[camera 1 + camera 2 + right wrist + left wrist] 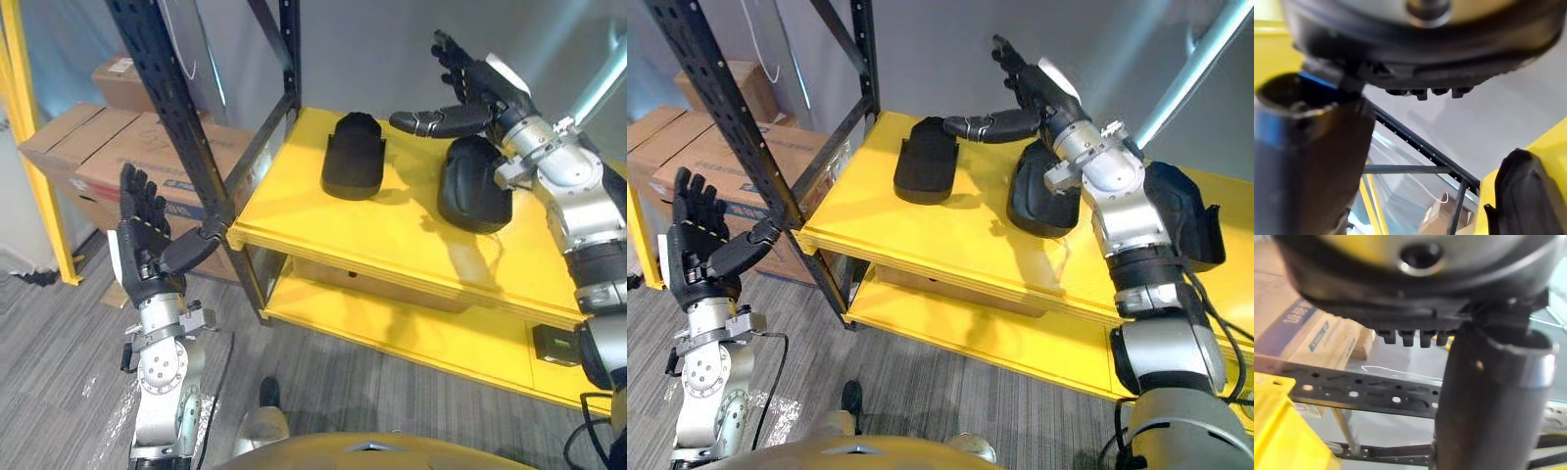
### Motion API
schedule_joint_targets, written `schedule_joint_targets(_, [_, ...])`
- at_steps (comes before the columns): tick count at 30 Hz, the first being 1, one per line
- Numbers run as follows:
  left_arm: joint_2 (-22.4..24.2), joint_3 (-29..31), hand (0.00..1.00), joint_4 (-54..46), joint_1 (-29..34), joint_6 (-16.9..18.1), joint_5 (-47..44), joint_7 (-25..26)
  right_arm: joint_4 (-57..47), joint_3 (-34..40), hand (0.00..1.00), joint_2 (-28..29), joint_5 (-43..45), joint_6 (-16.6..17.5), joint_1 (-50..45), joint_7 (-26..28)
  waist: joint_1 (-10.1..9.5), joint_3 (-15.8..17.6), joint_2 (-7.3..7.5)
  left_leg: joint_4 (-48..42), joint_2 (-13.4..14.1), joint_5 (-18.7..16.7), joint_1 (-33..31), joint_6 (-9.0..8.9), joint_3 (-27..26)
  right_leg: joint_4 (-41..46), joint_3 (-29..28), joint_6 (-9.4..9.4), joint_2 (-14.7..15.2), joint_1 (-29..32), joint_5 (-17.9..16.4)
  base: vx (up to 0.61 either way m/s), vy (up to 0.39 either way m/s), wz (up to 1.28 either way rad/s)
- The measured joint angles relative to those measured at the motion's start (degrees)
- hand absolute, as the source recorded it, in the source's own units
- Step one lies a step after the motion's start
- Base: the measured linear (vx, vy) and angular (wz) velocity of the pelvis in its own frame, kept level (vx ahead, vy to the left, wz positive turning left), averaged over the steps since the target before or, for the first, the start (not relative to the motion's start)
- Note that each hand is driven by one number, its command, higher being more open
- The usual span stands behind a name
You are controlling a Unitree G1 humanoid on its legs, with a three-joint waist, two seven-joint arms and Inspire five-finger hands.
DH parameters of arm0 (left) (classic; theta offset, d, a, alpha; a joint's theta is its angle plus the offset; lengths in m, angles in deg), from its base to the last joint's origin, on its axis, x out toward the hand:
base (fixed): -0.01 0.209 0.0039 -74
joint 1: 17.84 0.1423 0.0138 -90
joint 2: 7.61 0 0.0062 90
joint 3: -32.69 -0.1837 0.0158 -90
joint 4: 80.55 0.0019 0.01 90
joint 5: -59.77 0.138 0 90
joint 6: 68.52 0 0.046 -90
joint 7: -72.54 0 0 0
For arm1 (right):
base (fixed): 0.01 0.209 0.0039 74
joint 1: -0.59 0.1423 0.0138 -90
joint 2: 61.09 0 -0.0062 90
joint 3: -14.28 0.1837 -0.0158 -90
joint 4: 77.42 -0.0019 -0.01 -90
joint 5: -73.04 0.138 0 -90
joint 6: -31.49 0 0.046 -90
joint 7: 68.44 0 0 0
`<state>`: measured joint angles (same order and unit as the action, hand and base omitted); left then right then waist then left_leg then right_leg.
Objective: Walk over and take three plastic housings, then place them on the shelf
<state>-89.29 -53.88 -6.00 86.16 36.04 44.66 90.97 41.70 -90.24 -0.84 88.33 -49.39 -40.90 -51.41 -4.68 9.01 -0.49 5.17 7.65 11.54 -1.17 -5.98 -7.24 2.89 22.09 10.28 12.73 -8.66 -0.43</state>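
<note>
Right hand – fingers spread, empty, over middle housing | left hand – fingers straight, apart, moving beside black upright | left housing, right housing lie flat alongside on yellow shelf; placing looks done, hence empty hands.

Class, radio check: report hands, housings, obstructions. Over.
Left hand open, empty, by the rack post. Right hand open, empty, above the yellow shelf. Left housing, middle housing, right housing lie on it.

The right arm partly hides one housing (the rightmost).
</note>
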Motion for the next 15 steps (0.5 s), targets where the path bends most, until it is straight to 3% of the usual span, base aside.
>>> schedule_joint_targets(5, [-0.23, 0.03, 1.00, 13.46, -0.69, -1.59, -0.03, 5.65, 4.41, -6.49, 1.00, -0.10, -1.07, 0.15, 4.75, 2.53, -1.40, 0.09, -0.21, 0.01, 1.05, 0.36, -2.05, -0.05, 0.53, -1.85, 0.47, -0.92, -1.35, 0.76, 0.94, -0.06, -0.026, 0.03])
schedule_joint_targets(8, [-0.17, 0.29, 1.00, 27.41, -0.79, -4.00, 4.19, 7.85, 7.49, -10.57, 1.00, -0.07, -1.62, -2.05, 9.35, 4.64, -2.41, 1.38, 0.10, 0.00, 2.22, 0.71, -2.84, -0.43, 1.14, -3.09, 1.10, -1.52, -2.83, 0.77, 1.46, -0.03, -0.060, 0.06])
schedule_joint_targets(11, [-0.19, 0.68, 1.00, 31.35, 0.05, -4.92, 11.48, 8.34, 10.52, -11.00, 1.00, -0.07, -3.03, -4.51, 12.90, 6.96, -3.60, 2.36, 0.64, -0.01, 3.26, 1.22, -4.60, -1.05, 1.82, -3.16, 1.37, -1.99, -4.04, 2.04, 1.68, -0.02, -0.049, 0.07])
schedule_joint_targets(15, [-0.62, 0.67, 1.00, 32.02, -0.25, -4.82, 12.23, 8.37, 12.99, -14.97, 1.00, 0.19, -7.83, -5.20, 15.21, 8.00, -4.66, 3.40, 0.51, -0.02, 3.25, 1.79, -4.81, -0.85, 1.86, -3.04, 1.35, -2.07, -4.08, 2.21, 1.78, 0.00, -0.009, 0.02])
